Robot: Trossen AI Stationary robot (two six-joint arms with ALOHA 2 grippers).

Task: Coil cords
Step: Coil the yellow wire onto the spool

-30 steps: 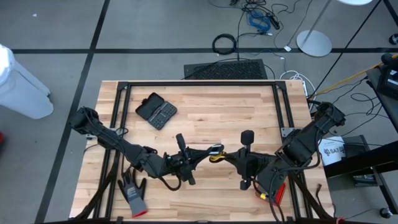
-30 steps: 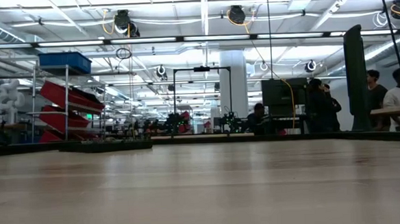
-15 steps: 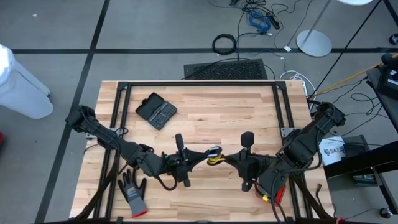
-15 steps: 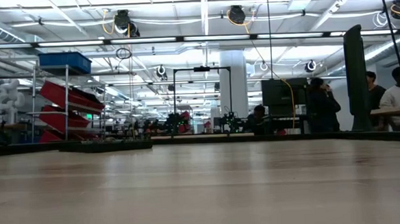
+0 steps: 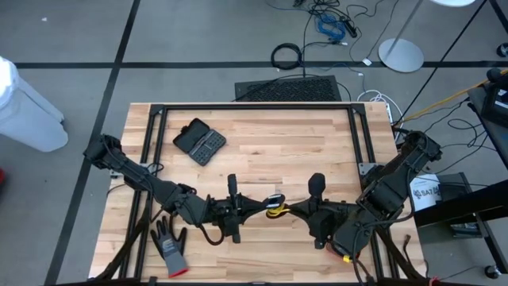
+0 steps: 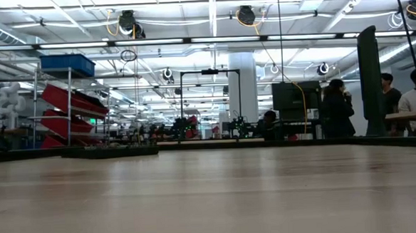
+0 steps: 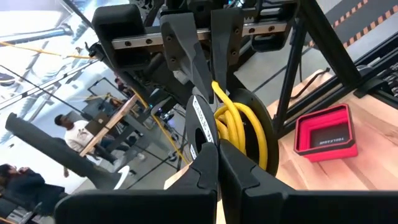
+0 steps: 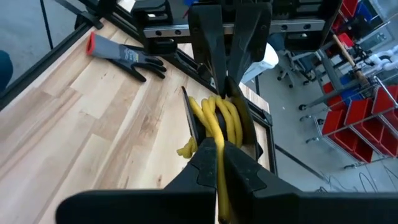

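The yellow cord (image 5: 275,208) is wound into a small ring with a black round part (image 7: 200,121) beside it. It hangs between my two grippers over the near middle of the table. My left gripper (image 5: 267,203) comes from the left and is shut on it. My right gripper (image 5: 284,210) comes from the right and is also shut on it. The left wrist view shows the yellow loops (image 7: 241,127), and the right wrist view shows them too (image 8: 219,115). Neither the cord nor the grippers appear in the low view. My left gripper pinches the ring between its two fingers at the side nearest it (image 7: 214,149), where the black round part's rim meets the yellow loops. It comes in about level from the table's left. The ring is clear of the table. My right gripper pinches a yellow strand (image 8: 217,148) at the ring's opposite side between its two fingers. It slants down from the table's right. The strand runs back between the fingers. The loops stand on edge between the two grippers.
A black case (image 5: 199,141) lies at the far left of the table. A grey glove (image 5: 169,245) lies at the near left. A red tray (image 7: 326,130) sits by the right arm's base. Black frame rails (image 5: 254,106) run around the tabletop. People stand in the room beyond (image 6: 406,95).
Both grippers, with the cord held between them, have drifted a little toward the table's near edge. My right gripper has rolled about its own axis. Both stay shut.
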